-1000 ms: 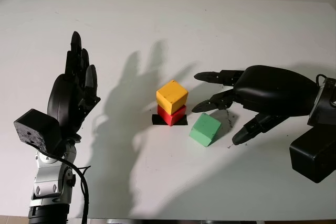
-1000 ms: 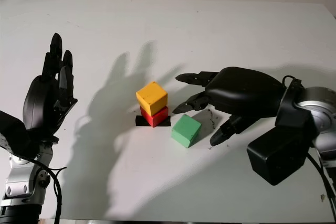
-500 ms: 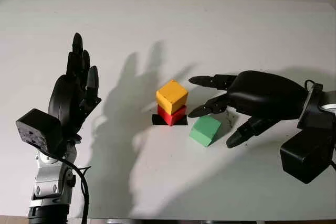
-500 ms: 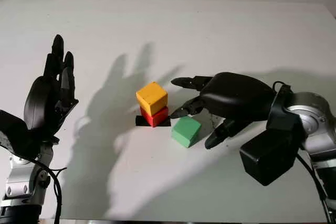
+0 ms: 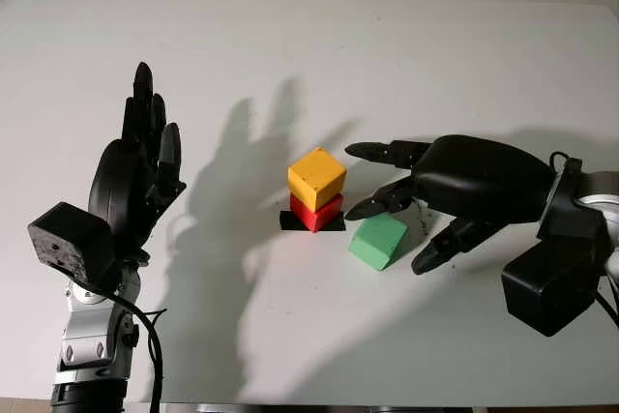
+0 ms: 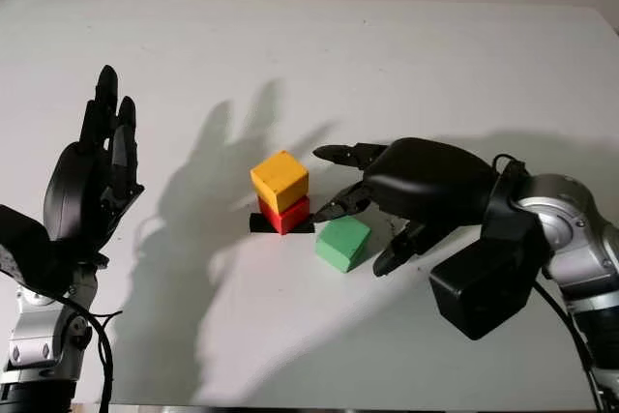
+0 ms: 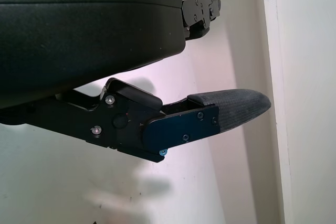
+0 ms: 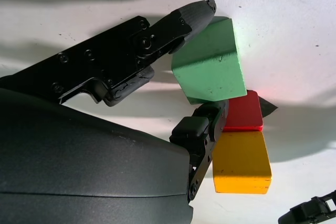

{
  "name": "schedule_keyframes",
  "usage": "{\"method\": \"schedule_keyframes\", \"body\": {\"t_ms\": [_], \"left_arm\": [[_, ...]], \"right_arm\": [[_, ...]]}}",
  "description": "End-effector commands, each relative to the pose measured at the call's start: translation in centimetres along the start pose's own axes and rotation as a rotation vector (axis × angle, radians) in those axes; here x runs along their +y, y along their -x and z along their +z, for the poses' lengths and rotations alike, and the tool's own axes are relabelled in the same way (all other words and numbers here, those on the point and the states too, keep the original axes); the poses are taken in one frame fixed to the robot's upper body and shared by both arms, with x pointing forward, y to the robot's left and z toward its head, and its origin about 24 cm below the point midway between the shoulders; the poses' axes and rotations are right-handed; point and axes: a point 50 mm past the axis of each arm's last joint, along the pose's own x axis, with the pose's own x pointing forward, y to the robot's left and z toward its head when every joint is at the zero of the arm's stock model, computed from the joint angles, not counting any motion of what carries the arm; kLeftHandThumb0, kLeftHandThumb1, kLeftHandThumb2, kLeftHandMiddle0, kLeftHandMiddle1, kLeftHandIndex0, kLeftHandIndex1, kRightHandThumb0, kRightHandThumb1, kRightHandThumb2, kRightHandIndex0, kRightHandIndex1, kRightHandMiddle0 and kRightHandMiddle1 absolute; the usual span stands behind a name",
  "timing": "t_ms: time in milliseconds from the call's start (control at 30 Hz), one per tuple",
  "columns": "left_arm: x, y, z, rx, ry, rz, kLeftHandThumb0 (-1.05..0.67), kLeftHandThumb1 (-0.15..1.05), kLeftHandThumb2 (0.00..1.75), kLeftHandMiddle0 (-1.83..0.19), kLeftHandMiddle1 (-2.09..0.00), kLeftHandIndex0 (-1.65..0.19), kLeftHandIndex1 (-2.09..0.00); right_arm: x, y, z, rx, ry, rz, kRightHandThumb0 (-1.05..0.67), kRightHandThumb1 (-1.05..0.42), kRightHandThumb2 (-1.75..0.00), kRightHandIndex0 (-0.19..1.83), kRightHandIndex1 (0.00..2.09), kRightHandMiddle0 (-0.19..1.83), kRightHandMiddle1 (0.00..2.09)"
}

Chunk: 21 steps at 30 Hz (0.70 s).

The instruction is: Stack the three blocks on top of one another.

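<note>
While its fingers [image 8: 194,14] stood apart around the green block [image 5: 378,240] without clamping it, the right hand [image 5: 471,181] hovered over the desk [image 5: 406,45] beside the yellow block [image 5: 316,178] stacked on the red block [image 5: 316,213], the left hand [image 5: 131,181] raised open well apart.

Both hands, left hand [image 5: 135,176] and right hand [image 5: 464,186], have glossy black rounded shells and jointed black fingers [image 7: 231,109] with textured grey-black tips and small screws. A black boxy camera [image 5: 60,244] sits at each wrist. Silver metal forearms [image 5: 92,340] carry black cables [image 5: 145,336].
</note>
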Motion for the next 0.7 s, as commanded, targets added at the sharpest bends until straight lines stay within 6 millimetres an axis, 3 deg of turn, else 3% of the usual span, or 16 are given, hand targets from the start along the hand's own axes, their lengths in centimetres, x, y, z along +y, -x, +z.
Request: {"method": "schedule_keyframes", "body": {"t_ms": [0, 400, 667], "left_arm": [[0.1, 0.2, 0.2, -0.005, -0.013, -0.004, -0.75, 1.05, 0.66, 0.18, -0.05, 0.18, -0.05], [0.1, 0.2, 0.2, 0.000, -0.017, -0.001, -0.76, 1.05, 0.65, 0.17, -0.05, 0.17, -0.06], [0.1, 0.2, 0.1, 0.003, -0.014, 0.003, -0.76, 1.05, 0.64, 0.17, -0.05, 0.17, -0.05]], "right_arm": [[0.2, -0.3, 0.0, -0.013, 0.009, -0.010, -0.56, -0.80, -0.06, 0.11, 0.06, 0.79, 0.11], [1.0, -0.7, -0.2, -0.016, -0.016, -0.024, -0.53, -0.82, -0.06, 0.11, 0.05, 0.80, 0.11], [1.2, -0.7, -0.3, -0.030, -0.015, -0.074, -0.46, -0.85, -0.06, 0.20, 0.09, 1.04, 0.26]]}}
